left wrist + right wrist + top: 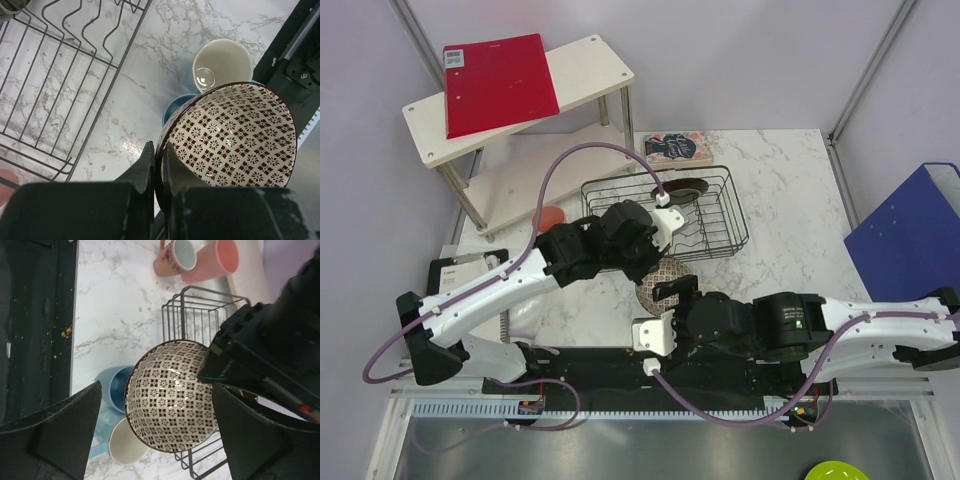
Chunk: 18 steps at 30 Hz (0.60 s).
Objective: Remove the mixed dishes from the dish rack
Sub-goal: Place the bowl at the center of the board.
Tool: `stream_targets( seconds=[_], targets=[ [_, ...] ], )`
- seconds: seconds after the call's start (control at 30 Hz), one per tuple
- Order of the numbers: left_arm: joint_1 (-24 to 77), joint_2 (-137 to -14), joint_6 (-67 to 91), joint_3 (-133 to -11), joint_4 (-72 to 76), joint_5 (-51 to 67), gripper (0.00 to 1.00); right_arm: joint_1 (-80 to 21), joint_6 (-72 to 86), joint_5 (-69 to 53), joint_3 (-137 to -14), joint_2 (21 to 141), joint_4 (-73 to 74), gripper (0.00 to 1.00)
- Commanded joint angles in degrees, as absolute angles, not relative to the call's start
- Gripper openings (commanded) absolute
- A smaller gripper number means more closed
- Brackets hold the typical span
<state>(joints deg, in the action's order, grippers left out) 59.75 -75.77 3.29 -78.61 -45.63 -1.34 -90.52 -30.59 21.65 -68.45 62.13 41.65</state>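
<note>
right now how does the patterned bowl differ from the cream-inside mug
The patterned bowl is wider, red-brown-patterned inside, and pinched at its rim by the left gripper; the cream-inside mug is narrower, plain inside, and stands ungripped on the table. Both are outside the dish rack.

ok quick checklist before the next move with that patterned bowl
1. left end effector shut on the bowl rim: ok
2. right end effector open: ok
3. bowl outside the dish rack: ok
4. free landing spot below the bowl: not ok, blue cup and mug sit partly under it
5. rack emptied: not ok, dark plate inside
</note>
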Motion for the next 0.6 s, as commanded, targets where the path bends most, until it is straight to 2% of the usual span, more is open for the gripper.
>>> stream_targets(
  seconds=[0.0, 0.17, 0.27, 0.3, 0.43, 0.57],
  targets=[
    [57.4, -74.4, 3.0, -82.6, -43.2, -0.3, 0.02, -90.7, -28.0, 21.8, -74.1, 61.0, 38.9, 0.98],
    [51.5, -72.6, 4.7, -83.7, -42.8, -0.3, 0.02, -90.7, -24.4, 25.6, -79.1, 57.3, 37.4, 0.98],
    [43.4, -71.4, 8.2, -82.9, -42.7, 1.1, 0.02, -90.7, -18.9, 33.6, -81.7, 55.2, 33.5, 0.98],
    [42.4, -70.9, 9.0, -82.3, -42.5, 0.9, 0.02, -90.7, -17.4, 39.8, -82.2, 54.4, 32.1, 0.98],
    [41.0, -68.8, 13.2, -77.9, -42.8, 0.2, 0.02, -90.8, -8.3, 55.0, -79.5, 52.9, 25.9, 0.98],
    [41.0, -65.7, 16.3, -71.0, -42.8, 1.4, 0.02, -90.7, -1.4, 60.9, -73.2, 49.9, 20.5, 0.98]
  ],
)
